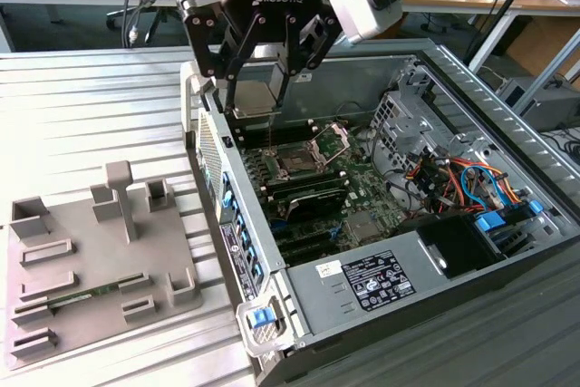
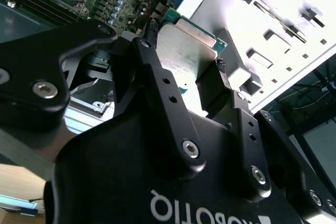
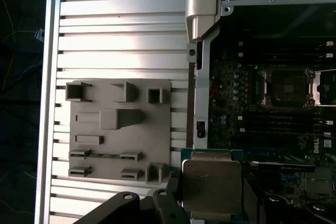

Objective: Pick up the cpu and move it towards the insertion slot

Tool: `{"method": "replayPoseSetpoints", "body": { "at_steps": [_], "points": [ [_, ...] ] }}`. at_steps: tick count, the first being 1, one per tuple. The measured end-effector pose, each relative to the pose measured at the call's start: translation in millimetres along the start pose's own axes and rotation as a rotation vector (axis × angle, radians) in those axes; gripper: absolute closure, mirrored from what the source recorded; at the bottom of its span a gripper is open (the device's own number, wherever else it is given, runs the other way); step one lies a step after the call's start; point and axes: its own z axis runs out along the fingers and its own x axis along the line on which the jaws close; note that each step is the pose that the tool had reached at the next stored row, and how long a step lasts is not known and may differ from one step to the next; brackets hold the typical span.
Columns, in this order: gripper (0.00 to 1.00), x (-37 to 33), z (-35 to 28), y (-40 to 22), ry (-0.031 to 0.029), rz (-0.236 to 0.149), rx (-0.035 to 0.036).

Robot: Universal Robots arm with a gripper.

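Claw (image 1: pixel 252 104): pinching the cpu (image 1: pixel 254 92) by two opposite edges; in the second wrist view a fingertip (image 2: pixel 220 65) presses on its rim.
Cpu: held in the air, silvery face towards the wrist cameras, over the computer case (image 1: pixel 507 260) wall that faces the grey holder.
Insertion slot (image 1: pixel 299 160): on the motherboard inside the case, metal bracket swung up, apart from the cpu.
Grey holder (image 1: pixel 91 251): on the ribbed surface (image 1: pixel 91 106), beside the case.
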Motion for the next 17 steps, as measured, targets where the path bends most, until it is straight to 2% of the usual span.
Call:
{"method": "replayPoseSetpoints", "body": {
  "at_steps": [4,17],
  "points": [
    [0.45,-7.4,-0.1,-0.3,0.0005,0.000,0.0000],
    [0.45,-24.4,-0.5,-1.1,0.0014,0.000,0.0000]
  ]
}}
